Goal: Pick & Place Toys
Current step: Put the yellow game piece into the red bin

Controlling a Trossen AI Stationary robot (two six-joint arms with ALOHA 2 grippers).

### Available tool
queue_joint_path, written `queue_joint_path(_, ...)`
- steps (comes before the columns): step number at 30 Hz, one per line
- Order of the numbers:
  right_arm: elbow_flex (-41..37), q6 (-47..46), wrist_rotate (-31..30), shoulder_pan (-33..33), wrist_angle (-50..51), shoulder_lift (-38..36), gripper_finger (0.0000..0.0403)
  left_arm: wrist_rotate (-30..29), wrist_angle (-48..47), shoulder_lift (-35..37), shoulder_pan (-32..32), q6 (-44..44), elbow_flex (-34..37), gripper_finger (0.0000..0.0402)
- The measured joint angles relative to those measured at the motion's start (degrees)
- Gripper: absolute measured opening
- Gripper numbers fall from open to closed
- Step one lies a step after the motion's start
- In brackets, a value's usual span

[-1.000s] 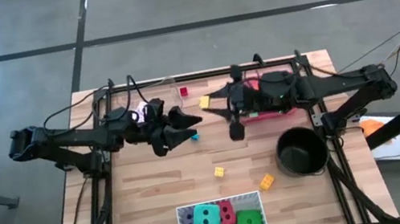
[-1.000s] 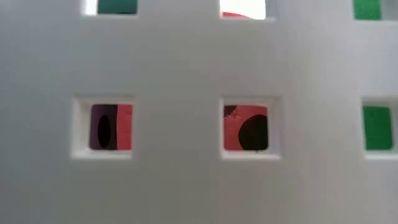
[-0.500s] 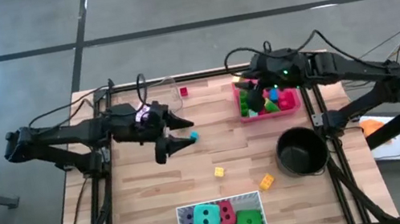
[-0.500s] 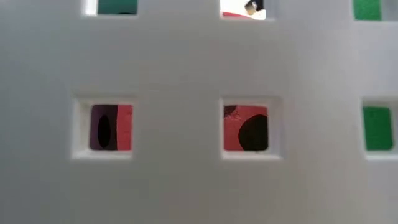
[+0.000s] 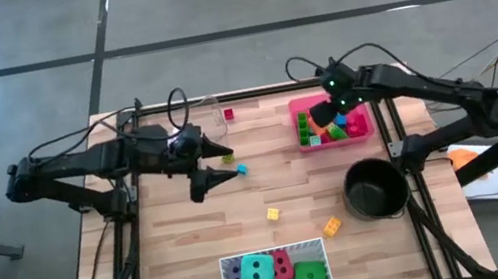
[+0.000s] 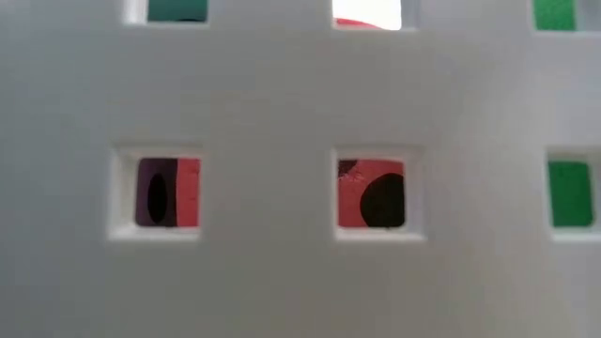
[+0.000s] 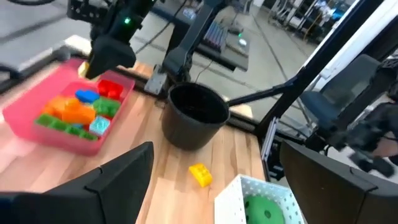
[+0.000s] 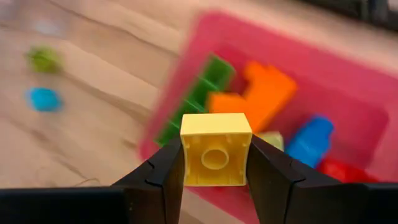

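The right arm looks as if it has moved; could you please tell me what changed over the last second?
The right gripper, shut on a yellow block, swung from the table's middle back over the pink tray. The left gripper, open, drew slightly leftward near the small blue block. The dice tray, pot and loose yellow blocks stayed put.

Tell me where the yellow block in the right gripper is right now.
The yellow block is pinched in the right gripper, held over the pink tray at the table's far right in the high view.
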State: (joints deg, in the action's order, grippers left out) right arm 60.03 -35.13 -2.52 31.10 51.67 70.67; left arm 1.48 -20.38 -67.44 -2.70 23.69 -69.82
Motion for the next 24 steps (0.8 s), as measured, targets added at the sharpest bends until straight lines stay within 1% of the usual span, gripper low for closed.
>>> queue_joint_path(5, -6.96, -1.78, 0.11, 3.78, 0.01, 0.02, 0.0134, -0.60, 0.30, -0.26, 0.00, 2.76, 0.52, 0.0348)
queue_joint_path(11, -11.09, -2.59, -1.07, 6.91, 0.05, 1.48, 0.0134, -0.63, 1.09, -0.31, 0.00, 3.40, 1.93, 0.0348)
queue_joint_path(15, -12.45, -4.05, -2.22, 8.23, 0.06, 4.68, 0.0134, -0.63, 1.09, -0.32, 0.00, 3.39, 1.97, 0.0348)
queue_joint_path(20, -12.48, -4.33, -0.72, 8.29, -0.20, 9.51, 0.0134, -0.63, 1.22, -0.30, 0.00, 3.40, 1.97, 0.0348)
queue_joint_path(24, -12.37, -3.81, -3.31, 8.37, -0.45, 12.95, 0.0134, -0.65, 1.24, -0.30, 0.00, 3.94, 1.97, 0.0348)
